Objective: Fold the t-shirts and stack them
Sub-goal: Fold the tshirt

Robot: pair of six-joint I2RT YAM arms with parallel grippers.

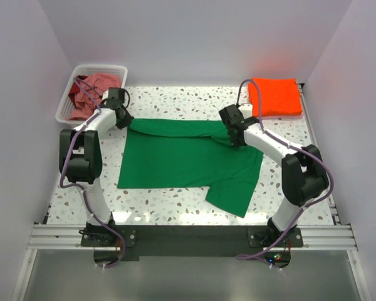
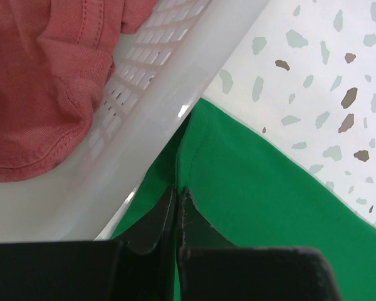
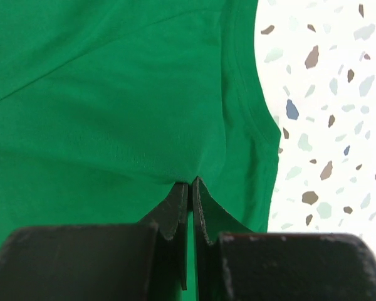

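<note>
fold step on the green t-shirt [image 1: 182, 163], both arms mid-grip. shirt lies spread at the centre of the surface [image 1: 175, 205], one sleeve trailing toward 5 o'clock. left claw [image 2: 177, 191] is clamped on the shirt's edge at its 10 o'clock corner, hard up against the wall of the white basket [image 1: 103, 66]. right claw [image 3: 191, 183] is clamped on the fabric at the shirt's 2 o'clock, just beside the neckline band. both wrist views show cloth between the tips.

orange t-shirt [image 1: 276, 95] sits folded at 1 o'clock of the surface, apart from the green one. pink t-shirt [image 1: 94, 91] is bunched in the basket at 11 o'clock, not yet folded.

my read: one of three done, second in hand. next move likely: open both claws and let go of the pinched points. any later fold needs matched height and pace on both arms to keep the fold line straight. left side should clear the basket wall first or it may drag it.
</note>
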